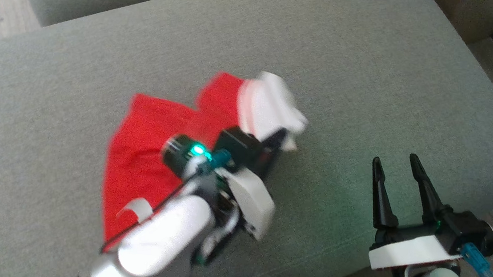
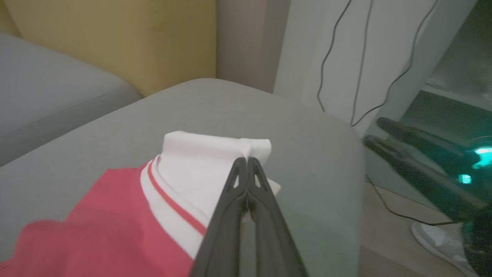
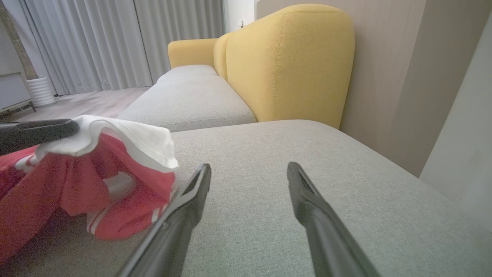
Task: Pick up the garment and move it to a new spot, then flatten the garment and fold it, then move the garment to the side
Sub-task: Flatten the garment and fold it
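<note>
Grey cushion [image 1: 368, 77], yellow backrest [image 3: 288, 57] behind: left claw [image 2: 246, 161] grips garment [image 1: 147, 147]; right claw [image 1: 395, 160] spread.

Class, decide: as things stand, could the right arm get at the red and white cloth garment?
Probably yes: only bare grey fabric cushion lies between the open right fingers and the red and white cloth garment, whose white edge the left fingers pinch.

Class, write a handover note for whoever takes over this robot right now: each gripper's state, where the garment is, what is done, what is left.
Left gripper: shut on the white band of the garment, held raised off the grey cushion.
Right gripper: open, empty, to the garment's right.
Garment: red part lies rumpled on the cushion.
Done: grasp.
Left: move, flatten, fold, set aside.
</note>
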Motion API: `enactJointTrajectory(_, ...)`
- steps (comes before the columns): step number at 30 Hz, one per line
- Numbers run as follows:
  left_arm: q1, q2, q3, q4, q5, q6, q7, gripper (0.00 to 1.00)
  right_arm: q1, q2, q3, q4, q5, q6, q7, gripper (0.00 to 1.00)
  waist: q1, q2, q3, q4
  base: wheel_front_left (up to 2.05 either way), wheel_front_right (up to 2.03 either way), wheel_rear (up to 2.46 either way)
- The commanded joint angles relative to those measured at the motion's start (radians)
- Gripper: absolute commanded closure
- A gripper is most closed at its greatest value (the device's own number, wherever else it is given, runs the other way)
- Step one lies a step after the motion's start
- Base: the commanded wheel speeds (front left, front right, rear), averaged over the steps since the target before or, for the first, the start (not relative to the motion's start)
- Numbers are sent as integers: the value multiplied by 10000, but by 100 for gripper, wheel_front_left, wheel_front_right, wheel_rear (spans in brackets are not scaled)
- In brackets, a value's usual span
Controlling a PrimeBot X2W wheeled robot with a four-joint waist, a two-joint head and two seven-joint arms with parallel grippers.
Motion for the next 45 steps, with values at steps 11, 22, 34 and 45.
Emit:
enactJointTrajectory(11, 989, -568, -834, 250, -1061, -1419, -642, 0, -17, -28, 249, -227, -50, 77, -138, 0, 0, 0, -30, -596, 0, 0, 0)
enactJointTrajectory(22, 1266, -321, 78, -89, -2151, -1264, -936, 0, 184, -28, 4, -261, -50, 77, -138, 0, 0, 0, -176, -578, 0, 0, 0)
enactJointTrajectory(34, -79, 1232, 1815, 1048, -2301, -54, -50, 0, 21, -28, 168, -338, -2, 77, -138, 0, 0, 0, 60, -431, 0, 0, 0)
enactJointTrajectory(45, -1866, 606, 1028, 4122, -2410, -1469, 1681, 0, -109, -28, 248, -300, -19, 77, -138, 0, 0, 0, 406, -756, 0, 0, 0)
